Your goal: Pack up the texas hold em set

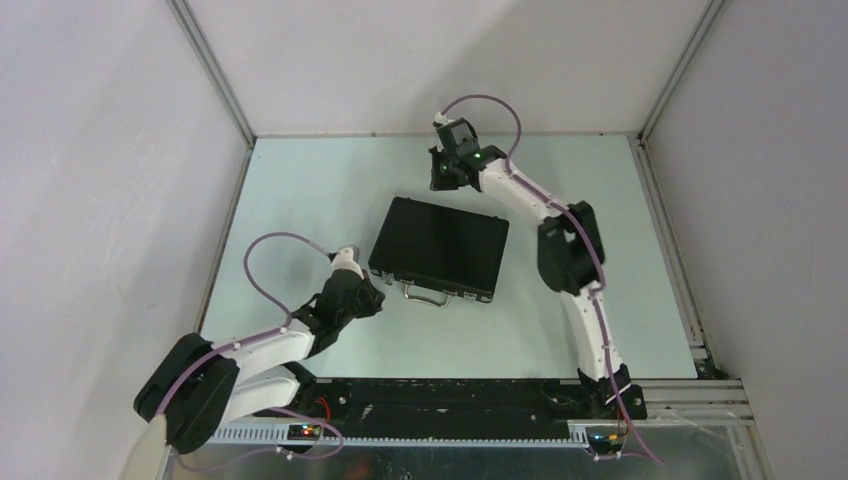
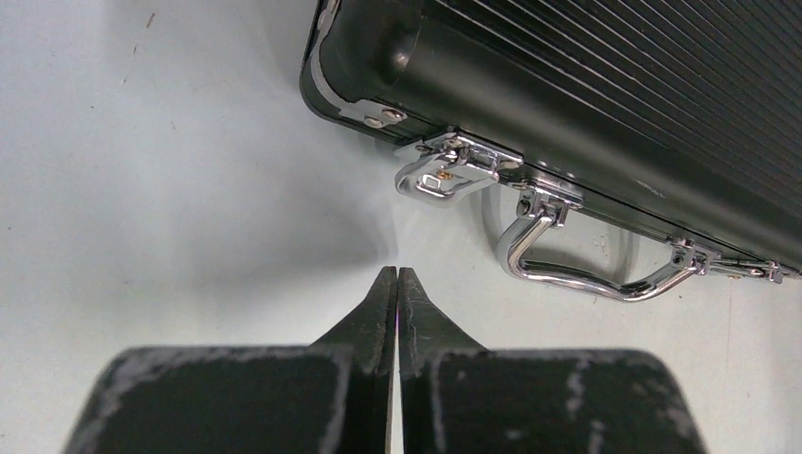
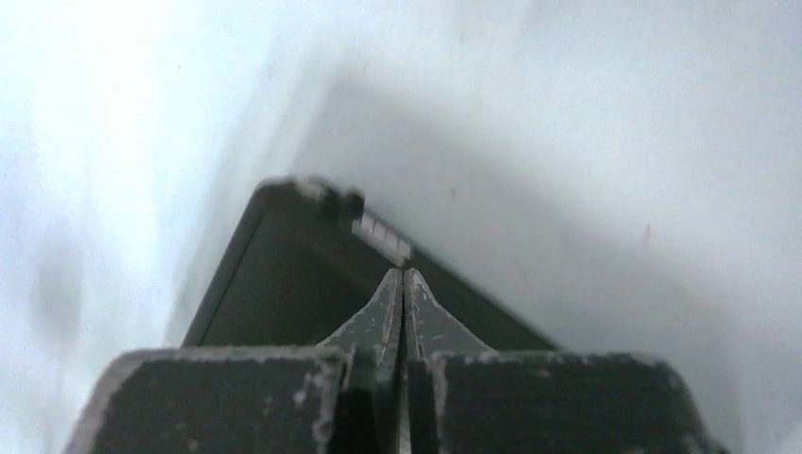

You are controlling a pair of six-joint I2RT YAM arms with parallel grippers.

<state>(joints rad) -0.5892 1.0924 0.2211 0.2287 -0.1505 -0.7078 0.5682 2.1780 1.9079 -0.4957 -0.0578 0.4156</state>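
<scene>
The texas hold em set shows as a closed black briefcase (image 1: 440,247) lying flat mid-table, its silver handle (image 1: 428,295) toward the arm bases. In the left wrist view the case (image 2: 605,104), a flipped-up silver latch (image 2: 444,173) and the handle (image 2: 586,265) are close. My left gripper (image 1: 370,298) (image 2: 397,274) is shut and empty, just short of the latch, near the case's near-left corner. My right gripper (image 1: 440,180) (image 3: 404,276) is shut and empty, raised behind the case's far edge (image 3: 312,274), over a hinge (image 3: 381,236). Chips, cards and dice are out of view.
The pale table (image 1: 300,190) is fenced by white walls with metal corner posts (image 1: 215,75). A black rail (image 1: 450,395) along the near edge carries both arm bases.
</scene>
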